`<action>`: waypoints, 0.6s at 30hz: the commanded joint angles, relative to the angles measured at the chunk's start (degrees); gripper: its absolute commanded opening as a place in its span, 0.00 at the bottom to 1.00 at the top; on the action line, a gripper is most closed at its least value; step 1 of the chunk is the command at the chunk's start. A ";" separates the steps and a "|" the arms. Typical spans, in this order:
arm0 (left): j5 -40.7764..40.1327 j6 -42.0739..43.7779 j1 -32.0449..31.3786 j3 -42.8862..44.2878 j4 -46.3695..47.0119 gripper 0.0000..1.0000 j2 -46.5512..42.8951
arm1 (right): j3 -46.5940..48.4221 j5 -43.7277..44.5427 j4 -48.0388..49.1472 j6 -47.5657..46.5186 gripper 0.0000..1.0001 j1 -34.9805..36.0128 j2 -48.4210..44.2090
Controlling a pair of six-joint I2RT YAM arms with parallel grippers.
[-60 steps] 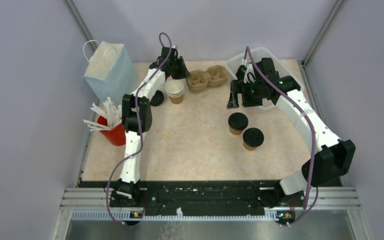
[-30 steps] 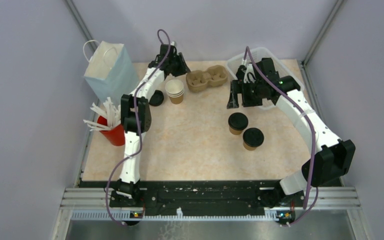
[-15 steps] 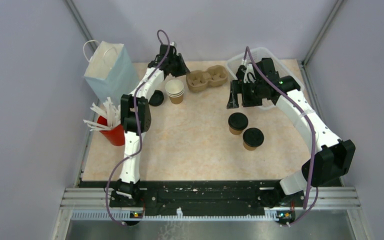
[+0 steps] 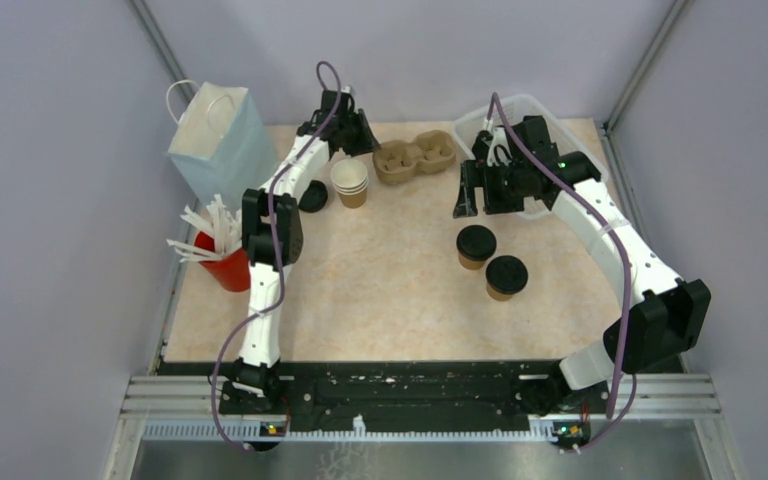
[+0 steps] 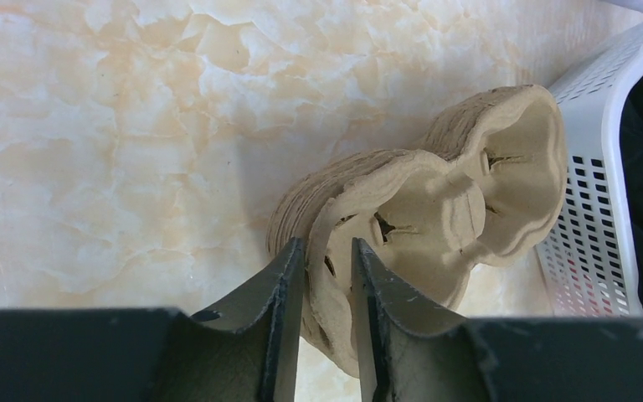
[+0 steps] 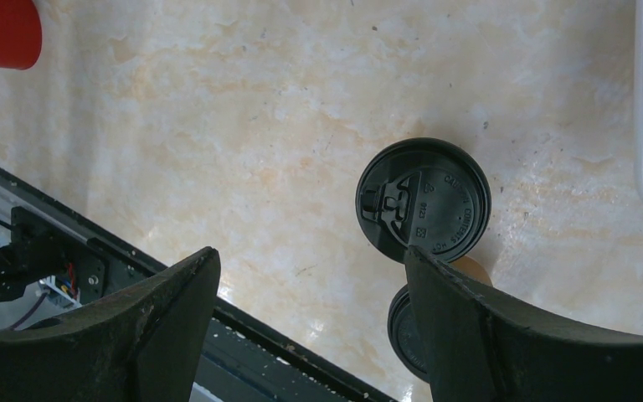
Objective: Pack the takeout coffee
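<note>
progress: looks early to me. both coffees have lids on, but neither is in the carrier (image 4: 415,157) yet, and both holes look bare.
coffees: far cup (image 4: 476,245) and near cup (image 4: 506,276) stand next to each other, nearly touching, right of the middle of the table (image 4: 380,290). they're well apart from the carrier at the back.
left to do: my guess is bring the carrier over to the cups and drop both in. after that the lot maybe goes in the paper bag (image 4: 222,140).
left arm: stretched to the far edge, wrist tipped down at the carrier's left end.
left gripper (image 5: 328,251): closing on the carrier's rim, cardboard wall between the two fingers but not gripped yet.
right arm: elbow out to the side, wrist hanging over the table just behind the far cup.
right gripper (image 6: 310,260): jaws wide apart, holding nothing, with the far cup's black lid (image 6: 424,197) below.
also there: stack of unlidded cups (image 4: 350,182), a loose lid (image 4: 312,197), red cup (image 4: 225,268).
</note>
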 commanded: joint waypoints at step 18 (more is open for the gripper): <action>-1.24 1.36 -0.73 -0.05 -0.72 0.25 0.13 | 0.28 -0.70 1.78 -0.65 0.81 -0.09 -1.44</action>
